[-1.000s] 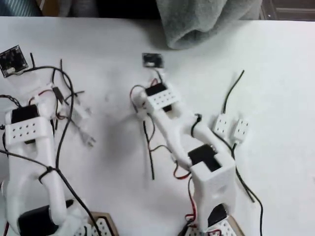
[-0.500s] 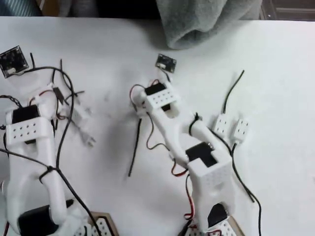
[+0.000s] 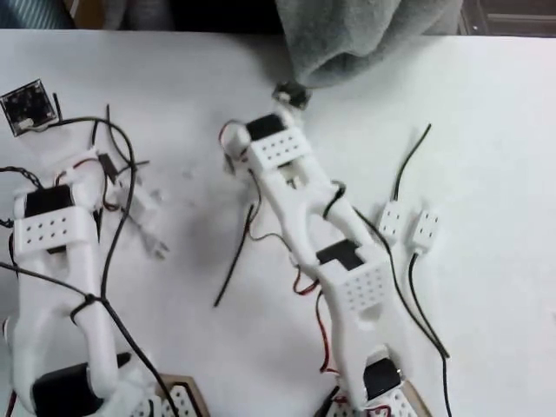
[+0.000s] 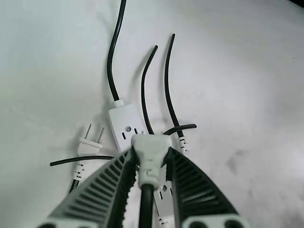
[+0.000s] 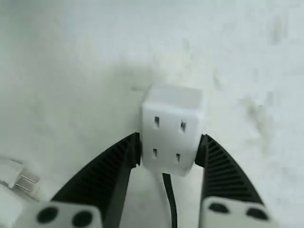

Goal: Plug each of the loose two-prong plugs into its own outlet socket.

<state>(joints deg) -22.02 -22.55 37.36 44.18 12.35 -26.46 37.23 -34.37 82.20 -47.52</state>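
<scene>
Swings farther toward the grey cloth than a second ago, with the white socket block clamped in the right gripper, dragging a black cord across the table. Keeps a white corded plug pinched in the left gripper, just beside a loose socket. Looks like lining up; no mating yet.

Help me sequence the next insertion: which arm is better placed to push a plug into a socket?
Left, probably: the left gripper clamps a corded plug aimed at the outlet lying just ahead. The right gripper holds an outlet block, not a plug.
</scene>
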